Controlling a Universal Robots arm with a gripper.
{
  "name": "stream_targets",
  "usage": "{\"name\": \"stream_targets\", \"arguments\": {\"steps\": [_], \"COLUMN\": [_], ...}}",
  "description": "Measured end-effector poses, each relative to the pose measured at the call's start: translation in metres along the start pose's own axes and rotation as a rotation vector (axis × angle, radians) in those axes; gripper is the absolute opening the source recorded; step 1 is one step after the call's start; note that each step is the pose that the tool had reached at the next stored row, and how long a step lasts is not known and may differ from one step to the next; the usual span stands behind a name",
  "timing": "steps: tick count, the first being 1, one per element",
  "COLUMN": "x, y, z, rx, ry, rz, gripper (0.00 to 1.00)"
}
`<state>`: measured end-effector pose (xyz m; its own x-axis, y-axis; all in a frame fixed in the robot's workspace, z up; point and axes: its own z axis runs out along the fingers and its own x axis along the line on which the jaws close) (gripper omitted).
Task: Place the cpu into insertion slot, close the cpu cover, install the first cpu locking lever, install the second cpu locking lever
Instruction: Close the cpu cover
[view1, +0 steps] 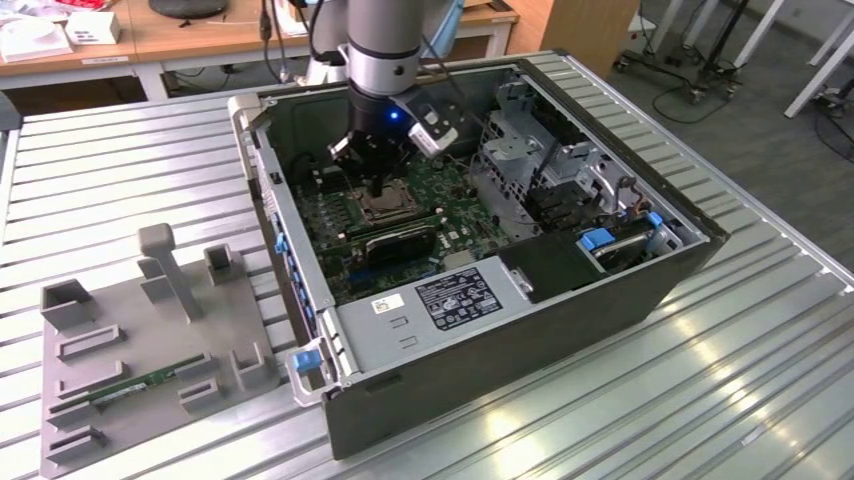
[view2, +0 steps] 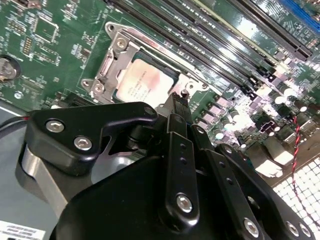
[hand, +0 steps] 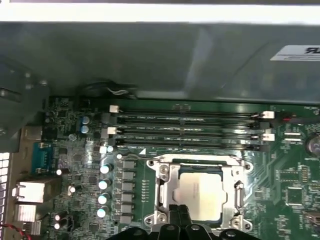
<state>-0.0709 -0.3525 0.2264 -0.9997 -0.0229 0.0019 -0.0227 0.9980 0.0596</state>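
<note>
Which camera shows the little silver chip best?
The first wrist view: the cpu faces the camera, almost whole. The second wrist view shows it slanted; the exterior view shows a tiny patch.

From high up and off to one side, the exterior view looks down on the whole open computer case (view1: 534, 330) on the slatted desk (view1: 694, 400). The arm (view1: 380, 50) enters at the frame's upper middle. Both wrist views sit close above the motherboard (view2: 55, 45) (hand: 295, 180), looking past the tool (view2: 177, 100) (hand: 180, 220). All three share the cpu (view1: 379, 207) (view2: 142, 82) (hand: 200, 195) in the insertion slot (view1: 360, 198) (view2: 112, 60) (hand: 165, 185), which is tiny in the exterior view.
</note>
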Motion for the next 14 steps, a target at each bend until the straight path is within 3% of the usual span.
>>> {"name": "stream_targets", "arguments": {"steps": [6,14], "x": [0.0039,0.0047], "y": [-0.0003,-0.0003], "z": [0.007,0.0087], "rx": [0.0002,-0.0001], "ry": [0.0002,0.0], "rz": [-0.004,-0.005], "gripper": [0.11,0.11]}}
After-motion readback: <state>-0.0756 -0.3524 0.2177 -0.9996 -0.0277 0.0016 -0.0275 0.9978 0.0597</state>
